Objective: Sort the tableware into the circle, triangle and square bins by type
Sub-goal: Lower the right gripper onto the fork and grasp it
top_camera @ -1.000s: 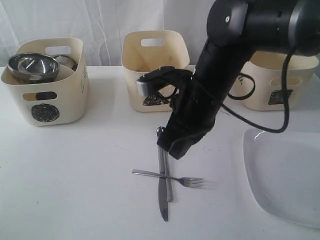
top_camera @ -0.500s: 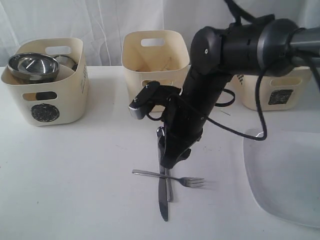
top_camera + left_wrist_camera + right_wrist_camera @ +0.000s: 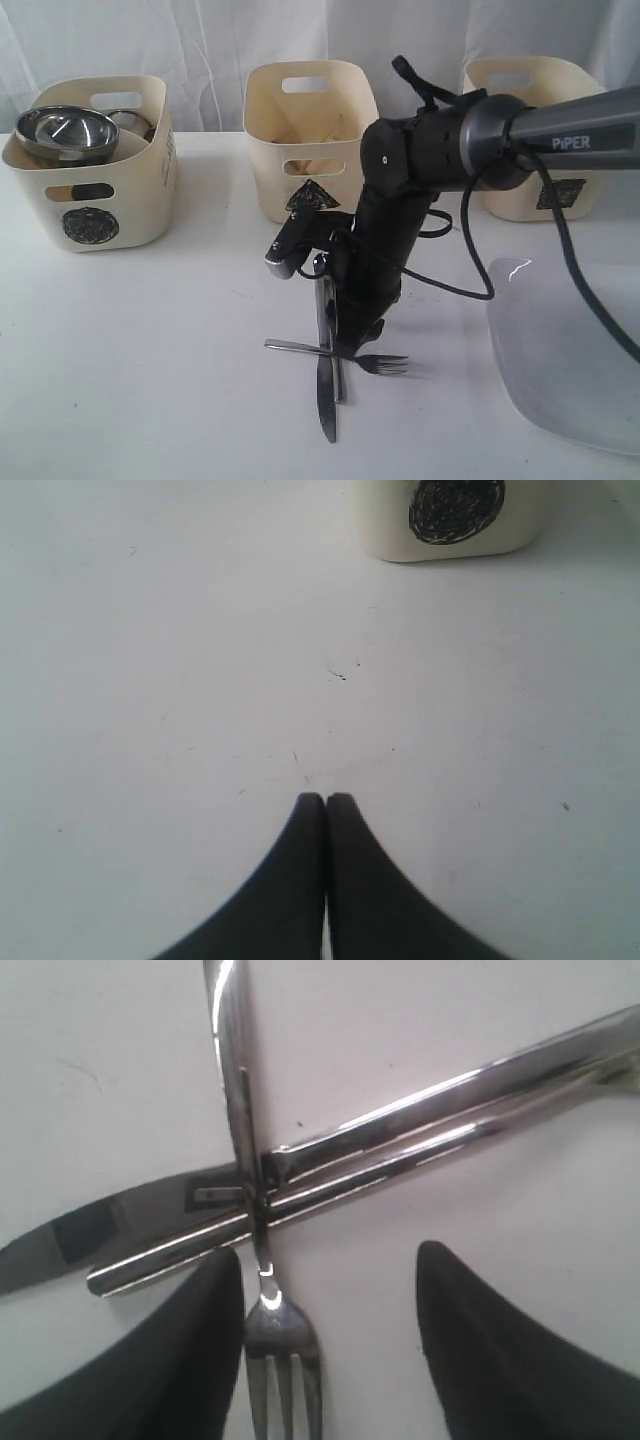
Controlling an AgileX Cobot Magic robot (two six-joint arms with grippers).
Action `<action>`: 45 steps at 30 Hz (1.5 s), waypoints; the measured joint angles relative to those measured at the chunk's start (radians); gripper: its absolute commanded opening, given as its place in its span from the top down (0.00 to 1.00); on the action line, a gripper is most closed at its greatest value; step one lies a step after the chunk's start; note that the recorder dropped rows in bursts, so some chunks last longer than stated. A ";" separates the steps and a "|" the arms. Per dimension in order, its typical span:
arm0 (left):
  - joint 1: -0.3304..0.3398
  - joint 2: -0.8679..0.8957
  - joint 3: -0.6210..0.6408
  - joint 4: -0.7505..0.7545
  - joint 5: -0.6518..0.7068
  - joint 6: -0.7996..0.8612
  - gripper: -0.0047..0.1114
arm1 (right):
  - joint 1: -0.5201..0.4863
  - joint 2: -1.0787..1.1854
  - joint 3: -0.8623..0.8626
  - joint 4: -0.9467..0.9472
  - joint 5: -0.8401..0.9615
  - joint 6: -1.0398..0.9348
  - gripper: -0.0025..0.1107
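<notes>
A steel fork lies across a knife and a spoon at the table's middle front. My right gripper stands low over that crossing, open. In the right wrist view the fork's tines lie between the fingers, close beside one finger, with the knife blade and the spoon handle just beyond the tips. The large white plate lies at the right. A steel bowl sits in the circle bin. My left gripper is shut and empty over bare table.
The triangle bin stands at the back middle and the square bin at the back right, partly behind the right arm. The circle bin's base shows in the left wrist view. The right arm's cable loops above the plate.
The right arm has come down and forward onto the crossed cutlery. Its gripper has gone from shut to open around the fork's tines. The cutlery has not moved.
</notes>
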 measured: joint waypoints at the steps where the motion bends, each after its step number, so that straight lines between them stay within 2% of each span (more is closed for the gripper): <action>1: 0.000 0.000 0.000 0.000 0.000 0.000 0.96 | 0.000 0.007 0.000 0.000 0.000 0.000 0.54; 16: 0.000 0.000 0.000 0.000 0.000 0.000 0.96 | 0.007 0.029 0.000 0.015 -0.032 0.000 0.54; 22: 0.000 0.000 0.000 0.000 0.000 0.000 0.96 | 0.008 0.053 0.000 0.017 -0.034 0.000 0.58; 25: 0.000 0.000 0.000 0.000 0.000 0.000 0.96 | 0.008 0.058 -0.002 0.021 -0.026 0.000 0.66; 30: 0.000 0.000 0.000 0.000 0.000 0.000 0.96 | 0.008 0.058 -0.002 0.037 -0.015 0.000 0.87; 34: 0.000 0.000 0.000 0.000 0.000 0.000 0.96 | 0.008 0.060 -0.002 0.037 -0.015 0.000 0.98; 45: 0.000 0.000 0.000 0.000 0.000 0.000 0.96 | 0.008 0.060 -0.016 0.029 -0.021 0.000 0.98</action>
